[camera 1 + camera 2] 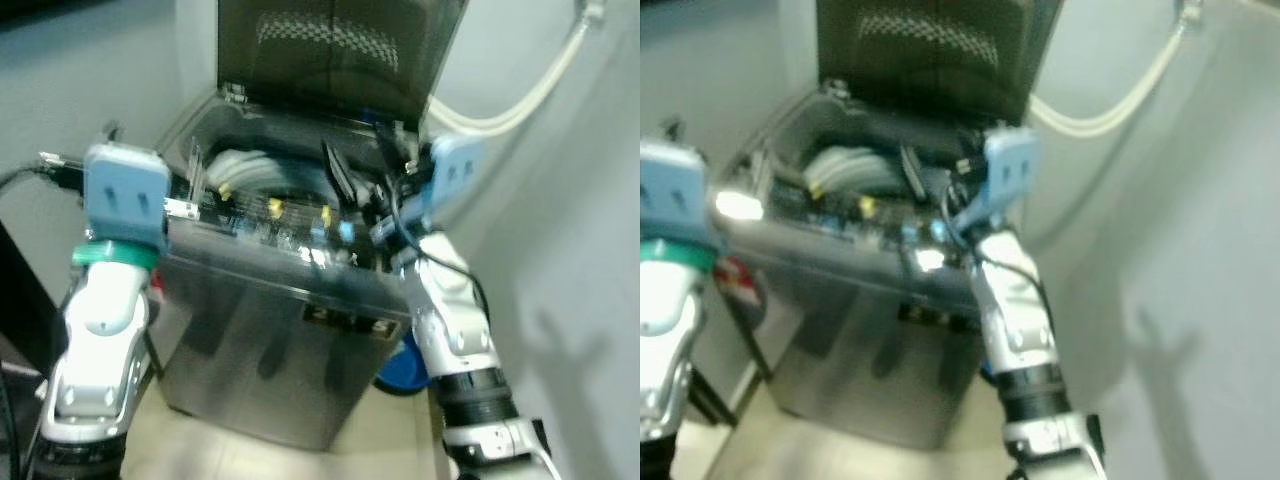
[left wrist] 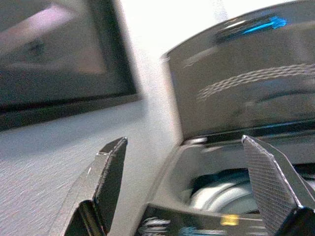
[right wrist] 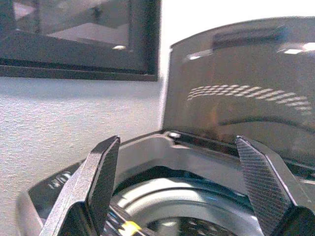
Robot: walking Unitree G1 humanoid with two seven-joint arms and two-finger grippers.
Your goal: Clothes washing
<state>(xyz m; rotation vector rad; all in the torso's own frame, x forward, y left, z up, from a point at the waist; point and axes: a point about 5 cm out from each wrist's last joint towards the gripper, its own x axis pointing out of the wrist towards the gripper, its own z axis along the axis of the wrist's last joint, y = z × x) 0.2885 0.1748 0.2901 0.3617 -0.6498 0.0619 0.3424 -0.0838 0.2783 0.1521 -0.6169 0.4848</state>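
You face a top-loading washing machine (image 1: 290,300) standing against a grey wall; its dark lid (image 1: 335,50) is raised upright at the back, exposing the drum (image 3: 197,206). The left gripper (image 2: 184,187) is held at the machine's front left corner, its two black fingers (image 2: 106,182) spread wide apart with nothing between them. The right gripper (image 3: 179,189) sits over the tub opening on the right side, fingers (image 3: 98,184) likewise spread and empty. A pale hose (image 1: 530,85) curves along the wall behind the machine. A blue object (image 1: 400,370) lies on the floor beside the machine's right base.
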